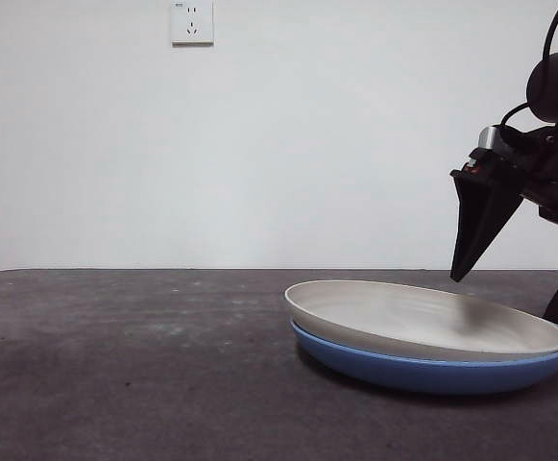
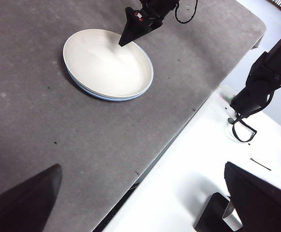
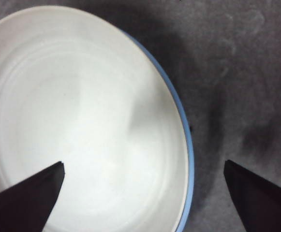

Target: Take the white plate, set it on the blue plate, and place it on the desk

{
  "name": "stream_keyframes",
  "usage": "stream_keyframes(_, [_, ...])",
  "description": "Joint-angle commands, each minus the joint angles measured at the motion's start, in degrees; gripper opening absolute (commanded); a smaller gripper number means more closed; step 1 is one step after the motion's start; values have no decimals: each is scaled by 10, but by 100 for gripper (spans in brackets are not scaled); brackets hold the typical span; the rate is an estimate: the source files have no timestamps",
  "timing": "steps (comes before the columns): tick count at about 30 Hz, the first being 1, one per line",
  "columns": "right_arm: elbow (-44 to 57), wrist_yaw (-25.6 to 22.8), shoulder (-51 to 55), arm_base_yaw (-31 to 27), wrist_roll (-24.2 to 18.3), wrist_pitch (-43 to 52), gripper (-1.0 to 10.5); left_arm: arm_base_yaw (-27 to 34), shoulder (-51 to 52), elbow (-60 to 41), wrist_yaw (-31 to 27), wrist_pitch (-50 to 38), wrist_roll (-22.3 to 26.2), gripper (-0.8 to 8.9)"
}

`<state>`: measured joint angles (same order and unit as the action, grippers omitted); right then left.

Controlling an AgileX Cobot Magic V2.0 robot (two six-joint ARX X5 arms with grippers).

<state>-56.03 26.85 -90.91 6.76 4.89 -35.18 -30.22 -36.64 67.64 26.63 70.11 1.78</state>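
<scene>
The white plate (image 1: 423, 322) lies nested in the blue plate (image 1: 432, 375) on the desk (image 1: 115, 365), right of centre. My right gripper (image 1: 504, 298) is open and empty, just above the plates' right rim, one jaw over the white plate and one outside. The right wrist view shows the white plate (image 3: 82, 121), the blue rim (image 3: 186, 140) and my right gripper (image 3: 145, 164) astride them. My left gripper (image 2: 142, 166) is open and empty, high above the desk's edge, far from the plates (image 2: 106, 63).
A wall socket (image 1: 191, 21) sits high on the white wall behind. In the left wrist view the desk's edge (image 2: 179, 130) runs diagonally, with a white surface and a black arm part (image 2: 261, 82) beyond it.
</scene>
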Motion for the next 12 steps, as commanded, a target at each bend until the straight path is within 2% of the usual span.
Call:
stream_keyframes(1, [-4,2,-19,2,2,9,566,-2,-3,5,-1,-8,-8,656])
stream_keyframes(4, [-4,3,-29,2,2,12,557,-2,-3,5,-1,-8,-11,656])
stream_keyframes(12, [-4,3,-51,2,2,17,312,-2,-3,5,-1,-7,-15,656])
